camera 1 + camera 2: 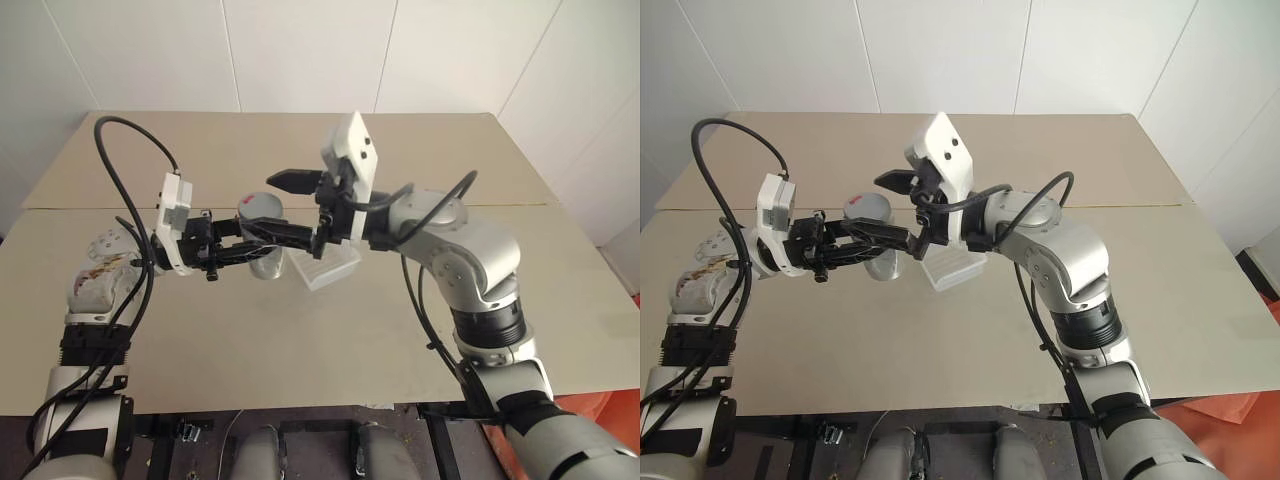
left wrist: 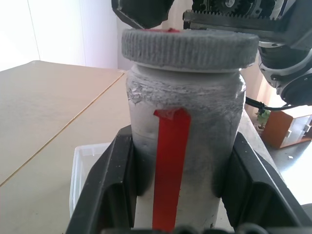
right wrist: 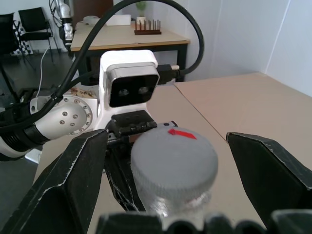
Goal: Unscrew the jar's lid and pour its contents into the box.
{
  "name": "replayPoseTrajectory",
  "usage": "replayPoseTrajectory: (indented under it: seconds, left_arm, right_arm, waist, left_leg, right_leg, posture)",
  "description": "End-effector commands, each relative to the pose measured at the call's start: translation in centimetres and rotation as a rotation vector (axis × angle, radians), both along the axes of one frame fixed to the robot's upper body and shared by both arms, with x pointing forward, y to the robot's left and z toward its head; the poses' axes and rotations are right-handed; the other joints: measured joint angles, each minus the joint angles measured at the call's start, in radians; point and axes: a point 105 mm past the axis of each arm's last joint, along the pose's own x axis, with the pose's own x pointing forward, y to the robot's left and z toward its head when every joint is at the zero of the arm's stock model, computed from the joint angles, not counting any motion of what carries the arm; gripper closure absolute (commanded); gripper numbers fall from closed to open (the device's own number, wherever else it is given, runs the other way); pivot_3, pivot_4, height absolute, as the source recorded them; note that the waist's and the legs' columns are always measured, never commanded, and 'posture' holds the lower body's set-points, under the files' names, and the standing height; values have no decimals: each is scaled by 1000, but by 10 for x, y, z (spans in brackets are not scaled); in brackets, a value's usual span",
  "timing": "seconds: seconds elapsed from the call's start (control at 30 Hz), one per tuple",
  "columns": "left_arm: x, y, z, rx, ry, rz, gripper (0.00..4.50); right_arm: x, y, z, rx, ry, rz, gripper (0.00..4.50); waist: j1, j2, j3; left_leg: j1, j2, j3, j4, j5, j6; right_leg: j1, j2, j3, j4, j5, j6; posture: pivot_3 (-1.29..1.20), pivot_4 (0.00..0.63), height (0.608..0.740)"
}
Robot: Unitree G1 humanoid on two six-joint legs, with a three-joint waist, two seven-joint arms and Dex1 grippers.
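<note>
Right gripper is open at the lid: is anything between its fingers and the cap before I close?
Nothing visible is in the way. In the right wrist view the lid sits bare between the right gripper's two open fingers, with clear gaps on both sides. The left gripper grips the jar lower on its body, below the cap.

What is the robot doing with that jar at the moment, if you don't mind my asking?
The left gripper holds the jar upright above the table, shut on its body. The right gripper is open, its fingers either side of the grey lid without gripping it. The lid is on, and the box sits on the table beside the jar.
</note>
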Motion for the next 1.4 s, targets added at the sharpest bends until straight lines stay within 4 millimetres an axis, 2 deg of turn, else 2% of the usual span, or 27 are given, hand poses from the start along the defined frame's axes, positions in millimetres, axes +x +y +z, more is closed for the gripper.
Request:
replayPoseTrajectory:
  seconds: [0.03,0.43,0.53,0.67,0.97,1.23,1.4]
  left_arm:
    - [-5,1,13,-3,-65,-4,2611]
    - [-7,1,12,0,-68,0,2611]
    - [-7,1,12,2,-68,0,2611]
    - [-6,0,12,3,-69,1,2611]
    - [-6,1,12,8,-73,7,2611]
    - [-8,2,7,46,-77,-3,2611]
    - [-8,2,6,48,-82,-8,2611]
  right_arm:
    - [-1,5,11,13,-44,0,0]
    - [0,8,8,-4,-21,18,0]
    - [-2,7,6,-11,-14,30,537]
    - [-3,7,4,-28,-5,40,1783]
    - [-2,8,2,-43,-4,39,1783]
    - [4,-2,30,107,139,69,1783]
    - [10,-8,32,129,185,40,1783]
  waist:
    - [0,0,0]
    - [0,0,0]
    - [0,0,0]
    - [0,0,0]
    - [0,0,0]
    - [0,0,0]
    - [2,0,0]
  left_leg:
    - [0,0,0,0,0,0]
    - [0,0,0,0,0,0]
    - [0,0,0,0,0,0]
    - [0,0,0,0,0,0]
    - [0,0,0,0,0,0]
    - [0,0,0,0,0,0]
    - [0,0,0,0,0,0]
  right_leg:
    - [0,0,0,0,0,0]
    - [0,0,0,0,0,0]
    - [0,0,0,0,0,0]
    - [0,0,0,0,0,0]
    - [0,0,0,0,0,0]
    - [0,0,0,0,0,0]
    - [0,0,-1,1,0,0]
  posture:
    - [0,150,740]
    - [0,150,740]
    - [0,150,740]
    - [0,150,740]
    - [0,150,740]
    - [0,150,740]
    - [0,150,740]
